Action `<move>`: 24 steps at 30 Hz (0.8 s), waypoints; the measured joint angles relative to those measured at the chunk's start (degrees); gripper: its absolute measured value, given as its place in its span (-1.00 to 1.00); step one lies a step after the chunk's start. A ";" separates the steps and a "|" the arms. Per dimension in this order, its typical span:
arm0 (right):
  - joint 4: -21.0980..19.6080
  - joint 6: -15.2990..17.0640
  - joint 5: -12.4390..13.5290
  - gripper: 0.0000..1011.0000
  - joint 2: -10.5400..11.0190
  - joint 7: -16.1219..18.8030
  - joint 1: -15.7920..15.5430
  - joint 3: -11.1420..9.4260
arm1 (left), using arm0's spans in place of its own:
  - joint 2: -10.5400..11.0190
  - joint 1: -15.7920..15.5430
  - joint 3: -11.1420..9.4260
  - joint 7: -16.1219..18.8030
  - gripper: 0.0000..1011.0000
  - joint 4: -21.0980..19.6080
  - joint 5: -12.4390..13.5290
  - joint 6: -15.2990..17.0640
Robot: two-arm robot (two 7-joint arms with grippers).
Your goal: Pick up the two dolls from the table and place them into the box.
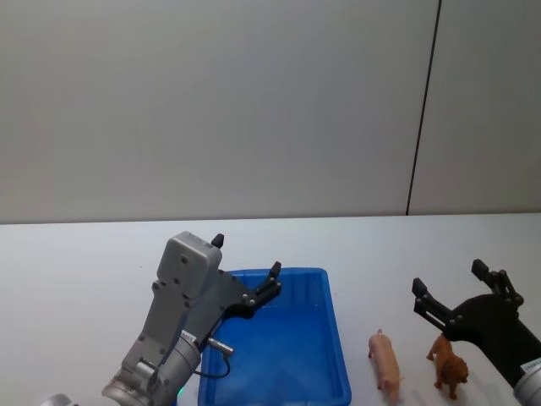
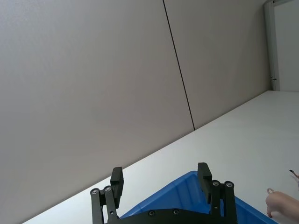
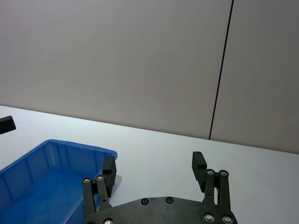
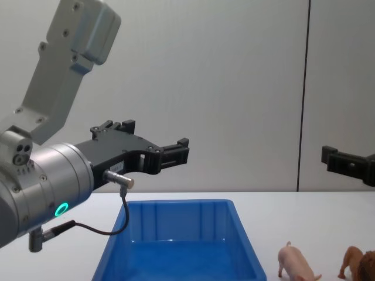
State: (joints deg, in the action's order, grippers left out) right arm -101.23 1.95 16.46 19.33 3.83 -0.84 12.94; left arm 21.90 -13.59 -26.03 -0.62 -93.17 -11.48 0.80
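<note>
The blue box (image 1: 279, 385) sits on the white table (image 1: 76, 279), its inside bare; it also shows as the box (image 4: 181, 252), the box (image 2: 187, 186) and the box (image 3: 42, 186). To its right stand the pink pig (image 1: 385, 365) and the brown lion (image 1: 448, 365), side by side, also seen as the pig (image 4: 297, 263) and the lion (image 4: 358, 264). My left gripper (image 1: 247, 264) hangs open above the box's near left part, empty. My right gripper (image 1: 448, 288) hovers open above the lion, touching nothing. Both show open as the left gripper (image 2: 161, 179) and the right gripper (image 3: 154, 168).
A grey wall with a dark vertical seam (image 1: 423, 110) rises behind the table. Bare tabletop stretches left of the box and behind it. A cable (image 4: 99, 225) loops from the left arm near the box's left rim.
</note>
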 joint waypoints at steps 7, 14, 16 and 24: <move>0.00 0.00 0.00 0.98 0.00 0.00 0.00 0.00 | 0.00 0.00 0.00 0.00 0.98 0.00 0.00 0.00; 0.00 0.00 0.00 0.98 0.00 0.00 0.00 0.00 | 0.00 0.00 0.00 0.00 0.98 0.00 0.00 0.00; 0.00 0.00 0.00 0.98 0.00 0.00 0.00 0.00 | 0.00 0.00 0.00 0.00 0.98 0.00 0.00 0.00; 0.02 0.00 0.01 0.98 0.03 0.02 -0.01 -0.03 | 0.00 0.00 0.00 0.00 0.98 0.00 0.00 0.00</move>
State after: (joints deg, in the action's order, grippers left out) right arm -101.21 1.95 16.47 19.36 3.84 -0.85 12.91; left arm 21.89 -13.58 -26.03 -0.62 -93.17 -11.48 0.79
